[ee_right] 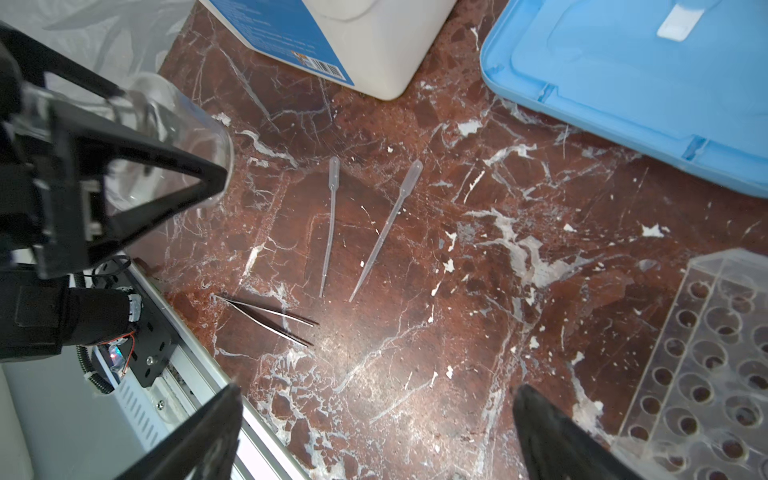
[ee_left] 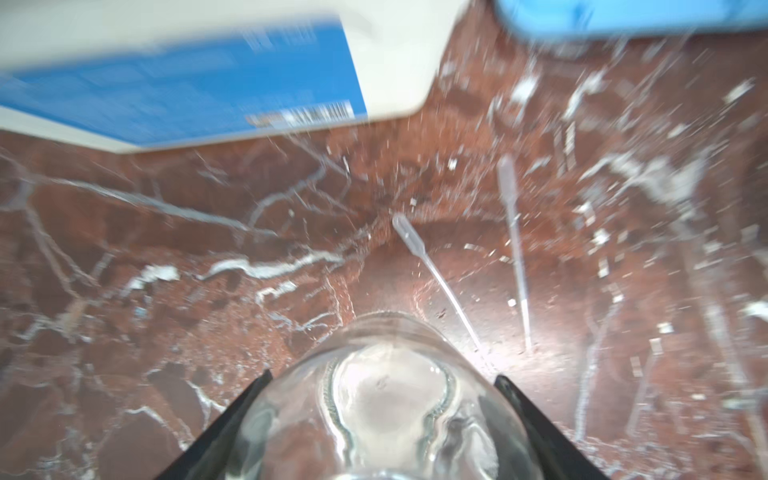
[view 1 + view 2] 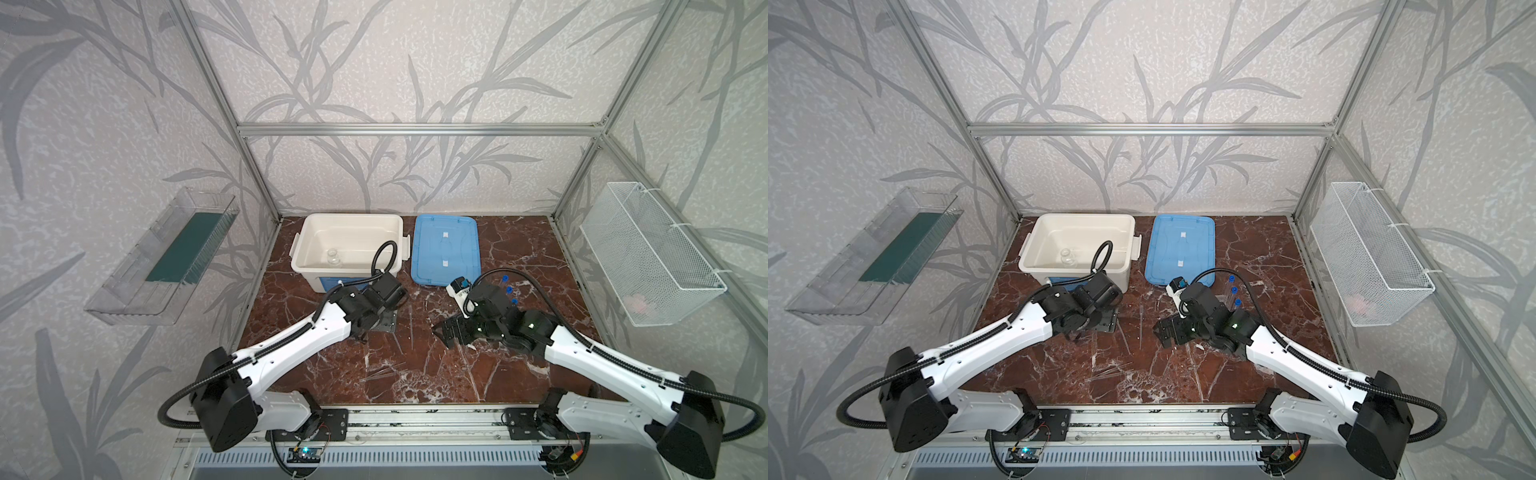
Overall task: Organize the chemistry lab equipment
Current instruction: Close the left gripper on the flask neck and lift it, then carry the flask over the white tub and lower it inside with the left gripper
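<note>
My left gripper (image 2: pixel 383 376) is shut on a small clear glass vessel (image 2: pixel 390 399), held well above the marble in front of the white tub; in a top view the gripper (image 3: pixel 384 322) hides it. The right wrist view shows that vessel (image 1: pixel 195 129) behind a left finger (image 1: pixel 145 166). A second glass vessel (image 3: pixel 333 257) lies in the tub. Two thin clear pipettes (image 1: pixel 330 224) (image 1: pixel 384 232) lie between the arms. My right gripper (image 1: pixel 378 388) (image 3: pixel 446 330) hangs open and empty beside the clear many-holed rack (image 1: pixel 706 365). Blue-capped test tubes (image 3: pixel 509 291) stand behind the right arm.
The white tub (image 3: pixel 316 224) stands at the back left with the flat blue lid (image 3: pixel 444 249) to its right. Metal tweezers (image 1: pixel 270 318) lie near the front rail (image 3: pixel 415 415). A wire basket (image 3: pixel 648 253) hangs on the right wall and a clear shelf (image 3: pixel 166 257) on the left.
</note>
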Action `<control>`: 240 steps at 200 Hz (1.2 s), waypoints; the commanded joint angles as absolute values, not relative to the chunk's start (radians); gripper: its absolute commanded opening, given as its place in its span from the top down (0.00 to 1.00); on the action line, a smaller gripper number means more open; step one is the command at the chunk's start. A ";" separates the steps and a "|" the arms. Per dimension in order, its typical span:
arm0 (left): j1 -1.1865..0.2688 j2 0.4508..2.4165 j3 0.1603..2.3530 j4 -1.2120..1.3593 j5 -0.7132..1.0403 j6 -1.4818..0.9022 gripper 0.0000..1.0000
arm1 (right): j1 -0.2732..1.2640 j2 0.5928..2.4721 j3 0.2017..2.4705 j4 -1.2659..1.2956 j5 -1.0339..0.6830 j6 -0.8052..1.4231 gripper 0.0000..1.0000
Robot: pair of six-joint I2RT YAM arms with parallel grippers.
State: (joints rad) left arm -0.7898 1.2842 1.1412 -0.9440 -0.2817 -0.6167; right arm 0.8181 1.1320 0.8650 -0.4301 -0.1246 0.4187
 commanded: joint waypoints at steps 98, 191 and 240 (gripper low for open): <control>-0.285 1.536 1.682 -1.077 -0.161 -0.378 0.50 | 0.818 1.561 1.502 -0.341 -0.175 0.377 0.00; -0.132 1.778 1.696 -0.892 -0.133 -0.343 0.53 | 0.819 1.823 1.734 -0.344 -0.156 0.367 0.00; -0.117 1.853 1.683 -0.902 -0.166 -0.347 0.52 | 0.818 1.897 1.789 -0.332 -0.212 0.341 0.00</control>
State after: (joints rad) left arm -0.1268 1.8324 1.6970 -0.9234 -0.1356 -0.3584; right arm 0.8181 1.8812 1.7401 -0.3443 -0.1768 0.3668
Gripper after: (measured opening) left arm 0.782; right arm 0.999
